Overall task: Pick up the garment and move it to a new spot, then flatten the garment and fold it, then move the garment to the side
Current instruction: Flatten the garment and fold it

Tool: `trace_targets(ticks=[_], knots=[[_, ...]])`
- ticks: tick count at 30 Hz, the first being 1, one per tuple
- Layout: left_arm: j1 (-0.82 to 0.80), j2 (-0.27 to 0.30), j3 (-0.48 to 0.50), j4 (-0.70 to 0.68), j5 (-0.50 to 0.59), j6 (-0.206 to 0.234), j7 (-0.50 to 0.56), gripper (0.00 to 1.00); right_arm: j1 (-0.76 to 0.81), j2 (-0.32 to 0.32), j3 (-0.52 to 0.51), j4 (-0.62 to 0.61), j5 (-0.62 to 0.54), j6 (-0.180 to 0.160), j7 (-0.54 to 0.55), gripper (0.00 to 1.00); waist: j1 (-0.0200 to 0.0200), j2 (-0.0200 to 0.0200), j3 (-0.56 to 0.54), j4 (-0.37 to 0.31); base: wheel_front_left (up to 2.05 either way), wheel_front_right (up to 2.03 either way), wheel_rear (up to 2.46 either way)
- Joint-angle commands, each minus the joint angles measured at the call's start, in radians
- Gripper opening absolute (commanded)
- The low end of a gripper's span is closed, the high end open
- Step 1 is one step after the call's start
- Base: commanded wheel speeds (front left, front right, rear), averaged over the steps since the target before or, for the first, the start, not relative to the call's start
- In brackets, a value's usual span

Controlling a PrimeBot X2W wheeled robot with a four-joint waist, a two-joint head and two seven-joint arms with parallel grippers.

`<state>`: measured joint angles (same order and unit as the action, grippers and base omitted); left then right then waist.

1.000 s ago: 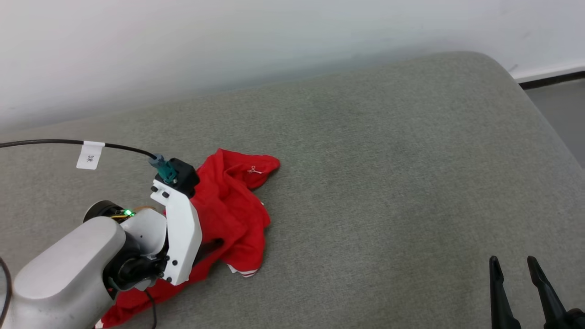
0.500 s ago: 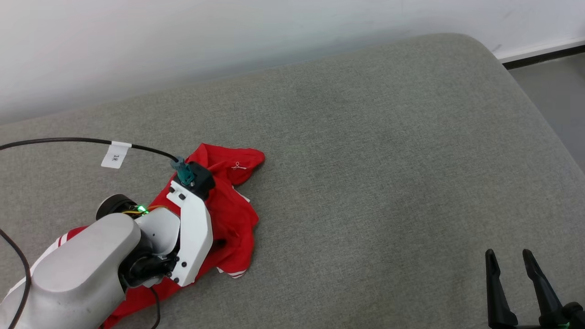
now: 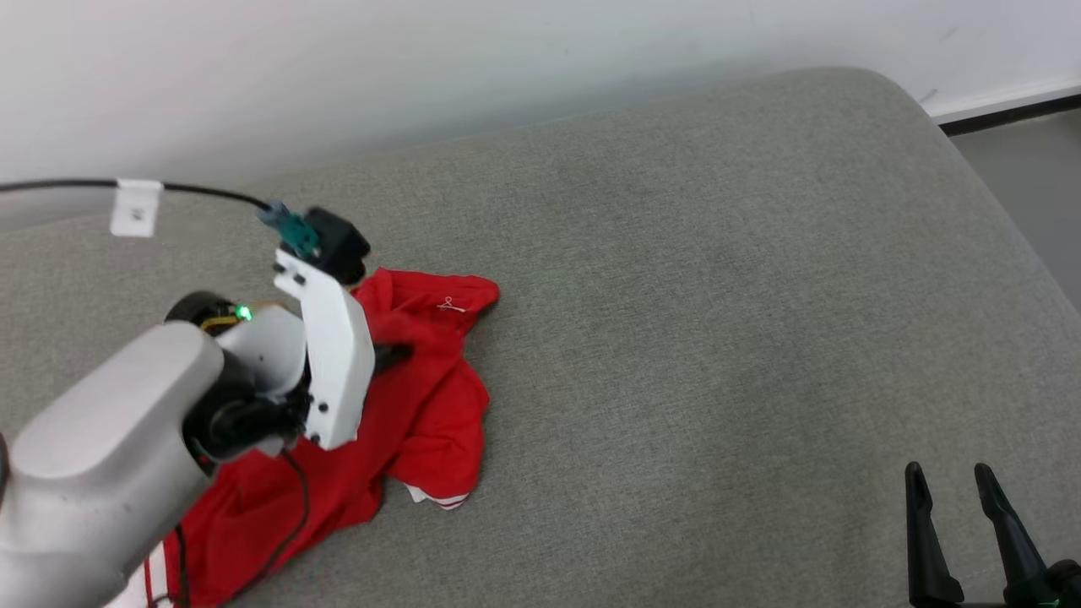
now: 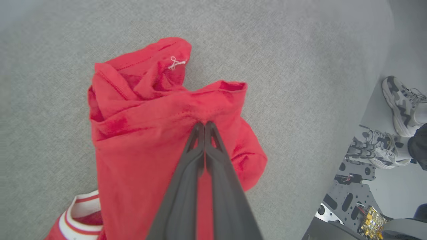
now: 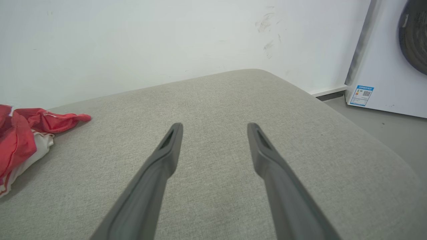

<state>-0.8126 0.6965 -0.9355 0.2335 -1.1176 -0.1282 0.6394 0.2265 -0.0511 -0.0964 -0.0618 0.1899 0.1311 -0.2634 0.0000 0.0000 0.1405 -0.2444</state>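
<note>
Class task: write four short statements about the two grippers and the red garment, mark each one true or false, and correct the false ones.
1. The left gripper is shut on the garment. True.
2. The right gripper grips a white sleeve. False: it is open and empty over the grey cushion.
3. The garment lies flat and spread out. False: it is crumpled in a heap.
4. White trim with red stripes shows at the garment's edge. True.

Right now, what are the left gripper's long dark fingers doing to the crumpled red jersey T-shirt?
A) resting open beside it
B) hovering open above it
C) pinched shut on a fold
C: the left gripper is shut, tips pinching a bunched fold of the red jersey T-shirt.
</note>
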Motion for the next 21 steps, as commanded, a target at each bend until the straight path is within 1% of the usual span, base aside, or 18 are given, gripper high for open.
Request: trace_targets(ticks=[1, 5, 8, 14, 19, 20, 21], knots=[[-0.025, 0.006, 0.018, -0.002, -0.013, -0.001, -0.01, 0.0, 0.001, 0.002, 0.001, 0.0, -0.007, -0.001, -0.002, 1.0, 0.0, 0.0, -0.002, 0.004, 0.0, 0.0, 0.0], [-0.079, 0.033, 0.07, 0.021, -0.027, -0.002, -0.041, 0.0, -0.004, 0.001, 0.007, 0.0, -0.014, -0.001, -0.002, 1.0, 0.0, 0.0, -0.002, 0.01, 0.0, 0.0, 0.0], [-0.13, 0.053, 0.122, 0.077, -0.031, 0.002, -0.082, 0.0, -0.011, 0.002, 0.013, 0.0, -0.017, -0.001, -0.002, 1.0, 0.0, 0.0, 0.004, 0.008, 0.0, 0.0, 0.0], [-0.22, 0.135, 0.196, 0.291, 0.02, 0.026, -0.169, 0.0, -0.034, 0.002, 0.043, 0.001, -0.028, -0.001, -0.002, 1.0, 0.0, 0.0, 0.045, -0.025, 0.0, 0.0, 0.0], [-0.257, 0.204, 0.222, 0.473, 0.066, 0.031, -0.246, 0.0, -0.057, 0.002, 0.056, -0.008, -0.028, -0.001, -0.002, 1.0, 0.0, 0.0, 0.106, -0.064, 0.0, 0.0, 0.0], [-0.264, 0.216, 0.224, 0.504, 0.078, 0.033, -0.268, 0.0, -0.063, 0.001, 0.057, -0.012, -0.028, -0.001, -0.002, 1.0, 0.0, 0.0, 0.122, -0.071, 0.0, 0.0, 0.0], [-0.271, 0.232, 0.216, 0.564, 0.104, 0.034, -0.295, 0.0, -0.072, 0.002, 0.054, -0.018, -0.022, -0.001, -0.002, 1.0, 0.0, 0.0, 0.155, -0.082, 0.0, 0.0, 0.0]])
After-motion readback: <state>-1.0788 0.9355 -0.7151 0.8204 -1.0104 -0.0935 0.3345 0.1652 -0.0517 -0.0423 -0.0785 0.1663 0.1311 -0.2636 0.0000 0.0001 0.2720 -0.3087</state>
